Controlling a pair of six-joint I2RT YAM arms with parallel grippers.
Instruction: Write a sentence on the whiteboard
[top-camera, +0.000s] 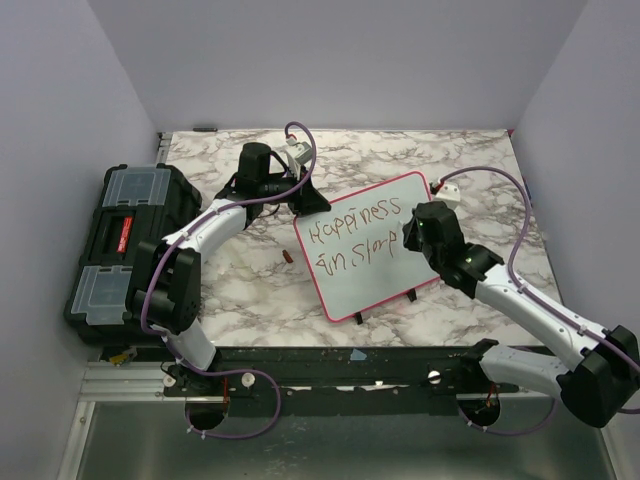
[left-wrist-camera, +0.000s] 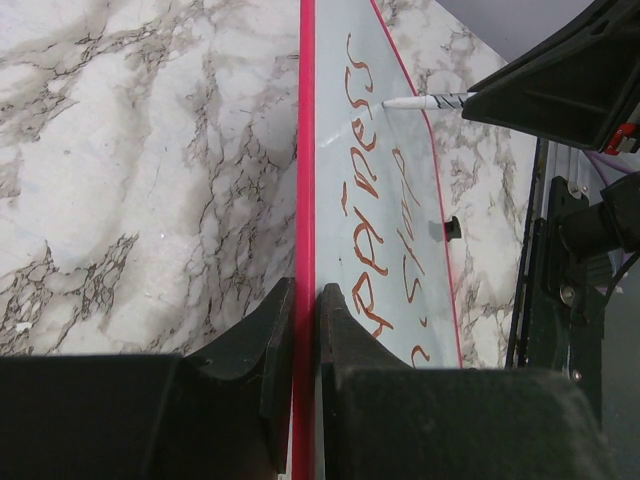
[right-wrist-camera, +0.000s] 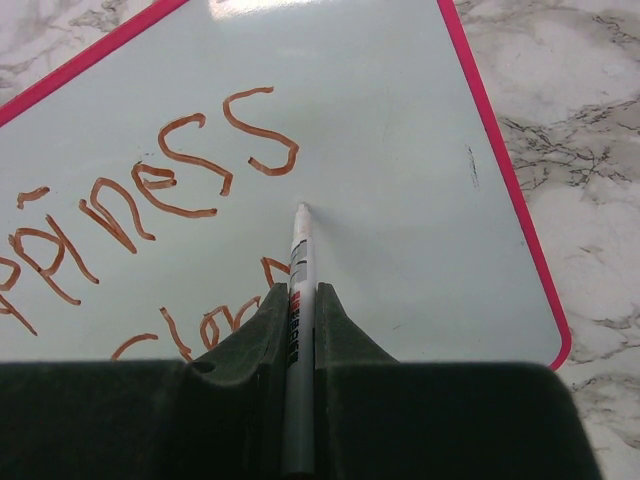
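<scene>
My left fingers (left-wrist-camera: 262, 345) pinch the whiteboard's (left-wrist-camera: 400, 230) pink frame; my right fingers (right-wrist-camera: 345, 335) clamp a white marker (right-wrist-camera: 298, 262), tip beside the sentence (right-wrist-camera: 180, 165).

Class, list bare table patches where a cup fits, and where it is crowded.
Bare: table between left arm, whiteboard and near edge, save a small red item; also the far strip behind the whiteboard. Crowded: whiteboard's far-left corner; its right side under the right arm; toolbox fills the left.
</scene>
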